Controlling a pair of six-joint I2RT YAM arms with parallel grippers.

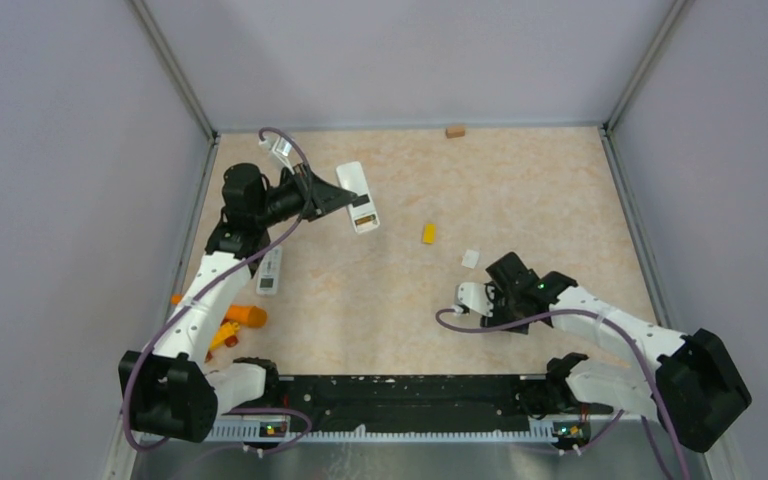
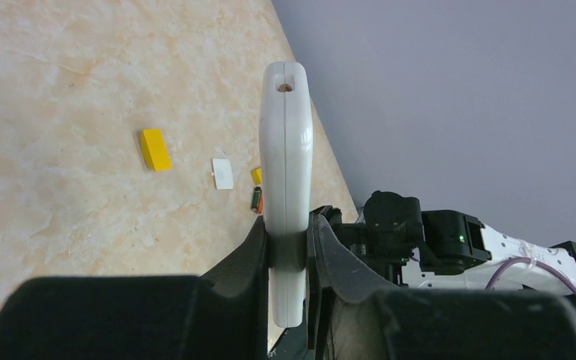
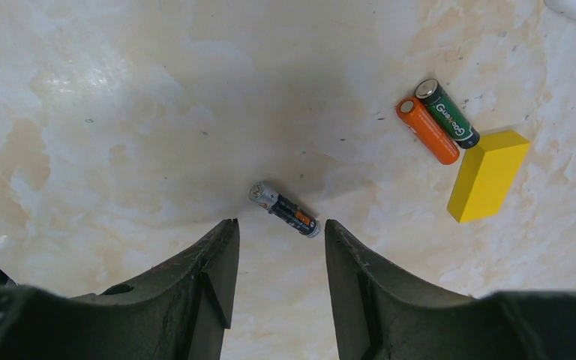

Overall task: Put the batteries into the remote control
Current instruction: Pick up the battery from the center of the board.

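Note:
My left gripper (image 1: 332,198) is shut on the remote control (image 1: 357,196), a slim white bar held above the table at the back left. Its dark battery recess (image 1: 364,218) faces up. In the left wrist view the remote control (image 2: 286,135) stands edge-on between the fingers (image 2: 259,247). My right gripper (image 3: 280,225) is open just above the table, with nothing between its jaws. A small dark battery with an orange band (image 3: 283,209) lies just beyond its fingertips. An orange battery (image 3: 427,130) and a dark green one (image 3: 447,112) lie side by side further right.
A yellow block (image 3: 487,174) lies beside the two batteries, another yellow block (image 1: 428,233) sits mid-table, and a small white piece (image 1: 470,258) is near it. A second white remote with buttons (image 1: 270,270) and an orange cylinder (image 1: 245,314) lie at the left. A brown block (image 1: 454,131) is at the back wall.

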